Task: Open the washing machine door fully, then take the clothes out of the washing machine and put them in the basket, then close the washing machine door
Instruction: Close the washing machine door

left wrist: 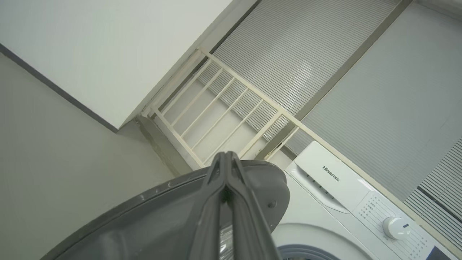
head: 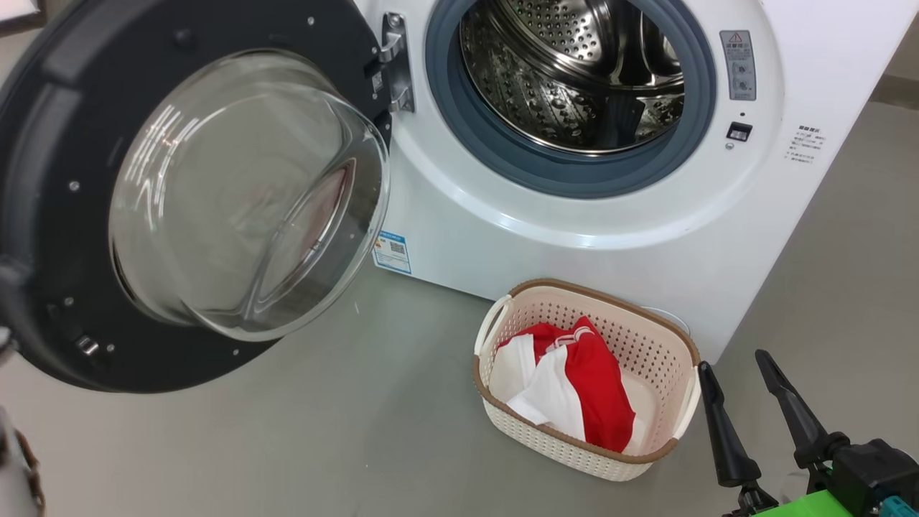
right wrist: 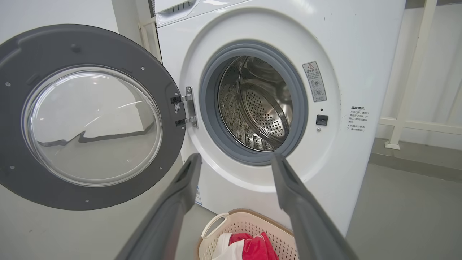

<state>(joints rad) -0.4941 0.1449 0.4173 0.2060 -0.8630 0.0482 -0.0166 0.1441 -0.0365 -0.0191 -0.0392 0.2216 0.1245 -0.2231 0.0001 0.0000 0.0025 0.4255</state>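
Your right gripper (head: 734, 361) hangs wide open, holding nothing, just beside the basket (head: 650, 316), where the red and white clothes (head: 596, 391) lie. Your left gripper (left wrist: 225, 158) is closed and empty near the dark rim of the washing machine door (head: 43, 179), which stands open.

A plain laundry corner, a home utility room or balcony by its look: a white front-loading washing machine (head: 574, 237) stands on a bare grey floor (head: 323, 431), a basket (head: 646, 345) of clothes (head: 596, 388) at its foot, with blank white walls (left wrist: 108, 47), a cream railing (left wrist: 249, 86) and grey slatted panels (left wrist: 306, 54) behind.
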